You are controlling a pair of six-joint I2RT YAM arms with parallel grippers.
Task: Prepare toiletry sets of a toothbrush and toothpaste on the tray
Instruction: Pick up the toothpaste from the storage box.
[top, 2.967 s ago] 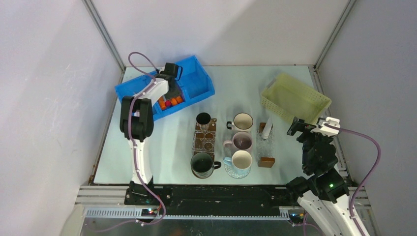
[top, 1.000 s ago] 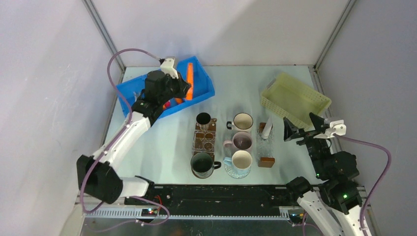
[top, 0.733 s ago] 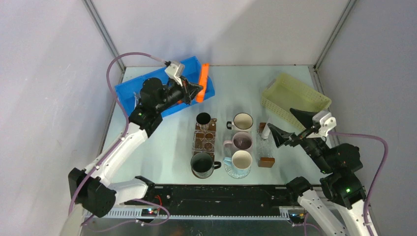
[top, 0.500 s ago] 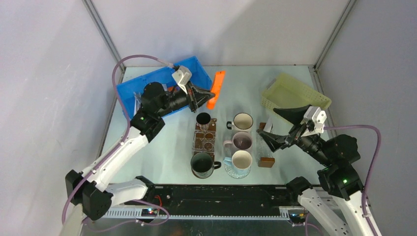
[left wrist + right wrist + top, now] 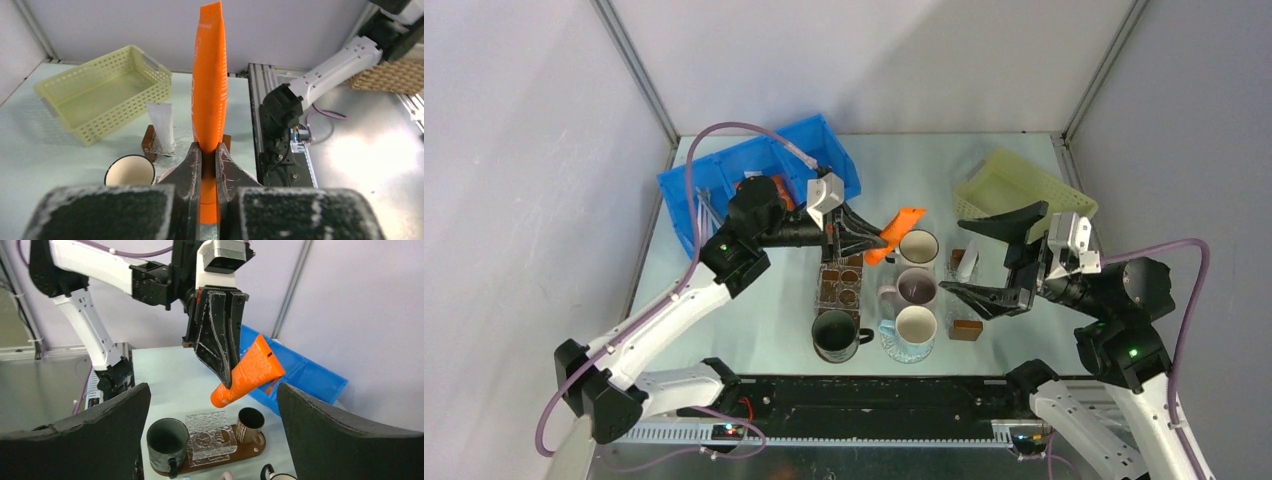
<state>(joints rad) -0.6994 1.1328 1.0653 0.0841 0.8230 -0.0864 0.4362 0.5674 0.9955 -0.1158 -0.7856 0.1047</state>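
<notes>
My left gripper [image 5: 871, 241] is shut on an orange toothpaste tube [image 5: 896, 233], held in the air above the far end of the brown tray [image 5: 256, 444], near the white mug [image 5: 917, 246]. In the left wrist view the tube [image 5: 210, 75] sticks up from between the fingers [image 5: 192, 165]. My right gripper [image 5: 986, 258] stands wide open at the table's right, facing the tube [image 5: 248, 371], with nothing between its fingers [image 5: 115, 415]. A white toothpaste tube [image 5: 965, 265] stands in a clear holder. Thin pale handles, perhaps a toothbrush or two, lie in the blue bin's left end [image 5: 703, 212].
On the tray stand a dark mug [image 5: 167, 440], a clear holder [image 5: 211, 434] and a striped mug [image 5: 249, 423]. Three mugs line the middle, the pink one [image 5: 915, 287] between a white one and a light blue one. The blue bin [image 5: 724, 172] is at the far left, a yellow basket [image 5: 1026, 195] at the far right.
My left arm has carried the orange tube out of the blue bin, rightward and nearer, to above the tray. My right gripper has swung left toward the middle, open throughout.
</notes>
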